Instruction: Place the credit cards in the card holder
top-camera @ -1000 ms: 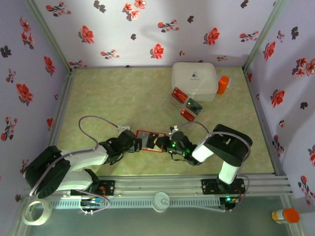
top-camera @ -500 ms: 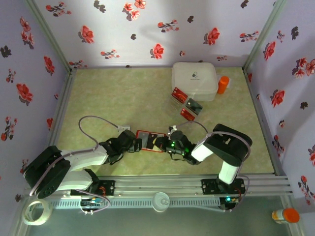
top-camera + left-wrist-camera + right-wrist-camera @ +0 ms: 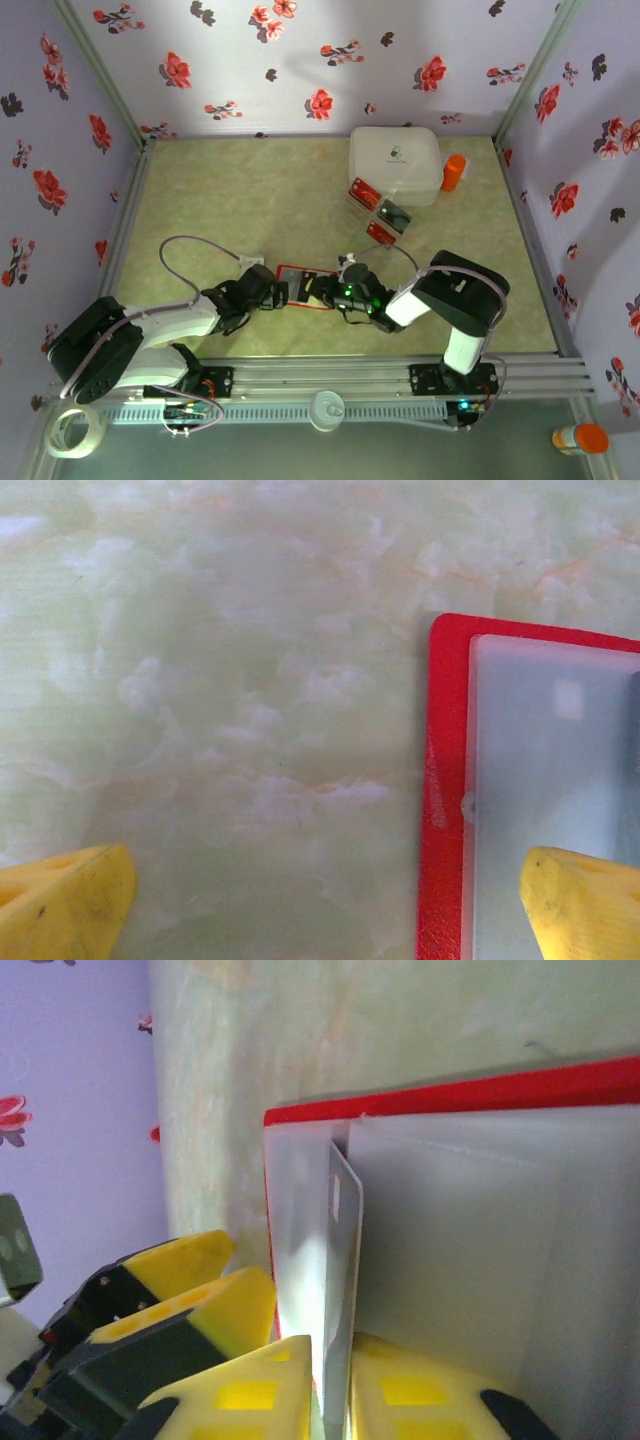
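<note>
Down at the near edge, a roll of tape (image 3: 76, 431) lies outside the frame on the left and an orange-capped bottle (image 3: 579, 438) on the right, both well clear of the action. On the table, both arms reach in low toward the card holder (image 3: 299, 282), which lies open and flat between them.

The left gripper (image 3: 277, 292) comes at its left end. In the left wrist view that gripper (image 3: 322, 905) is spread wide, one yellow fingertip over bare table, the other over the holder's pale pocket (image 3: 545, 780).

The right gripper (image 3: 329, 292) sits at the holder's right half. In its wrist view the right gripper (image 3: 335, 1400) is narrow, with a thin grey card (image 3: 345, 1250) edge-on between the tips and tucked into a pocket of the holder. I cannot tell whether the pads actually pinch it. The left arm's yellow fingers (image 3: 190, 1290) crowd in just beside.

Further back, a clear tray (image 3: 352, 212) holds a red card (image 3: 361, 191), a dark card (image 3: 394, 214) and a second red card (image 3: 379, 232). Behind it sits a white box (image 3: 395, 160), and an orange bottle (image 3: 454, 172) stands just beside that.
</note>
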Available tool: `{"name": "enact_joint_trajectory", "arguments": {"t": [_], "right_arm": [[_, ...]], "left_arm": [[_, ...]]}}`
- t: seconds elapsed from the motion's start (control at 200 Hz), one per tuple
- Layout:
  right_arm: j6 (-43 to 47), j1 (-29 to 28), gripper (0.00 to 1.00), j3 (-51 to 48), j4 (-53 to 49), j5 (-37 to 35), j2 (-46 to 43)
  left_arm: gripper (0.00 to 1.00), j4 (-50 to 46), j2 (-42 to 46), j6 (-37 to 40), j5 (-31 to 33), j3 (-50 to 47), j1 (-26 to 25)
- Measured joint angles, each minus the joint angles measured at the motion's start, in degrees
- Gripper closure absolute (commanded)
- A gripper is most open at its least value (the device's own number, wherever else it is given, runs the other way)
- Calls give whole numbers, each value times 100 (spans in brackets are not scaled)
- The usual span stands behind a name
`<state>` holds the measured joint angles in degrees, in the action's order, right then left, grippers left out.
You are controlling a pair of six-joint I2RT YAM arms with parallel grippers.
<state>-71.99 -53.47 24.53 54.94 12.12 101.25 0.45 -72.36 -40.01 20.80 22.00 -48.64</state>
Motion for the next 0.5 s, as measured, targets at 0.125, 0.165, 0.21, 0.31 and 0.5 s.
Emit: {"name": "enact_joint_trajectory", "arguments": {"t": [0.125,0.165,0.21,0.31,0.5], "right_arm": [[170,114,55,129,-664,160,-372],[299,166,52,181,-1040,186,-557],[472,240,51,269,-1580,190,-804],[951,367,52,584,-2881,166,-1364],[1853,435,76,1578,-4741,48,-1838]], "left_arm": [[0,0,2,-13,0,0,0],[0,0,2,-13,2,0,0],[0,0,2,-15,2,0,0],[0,2,2,-13,2,0,0],[0,2,2,-13,2,0,0]]}}
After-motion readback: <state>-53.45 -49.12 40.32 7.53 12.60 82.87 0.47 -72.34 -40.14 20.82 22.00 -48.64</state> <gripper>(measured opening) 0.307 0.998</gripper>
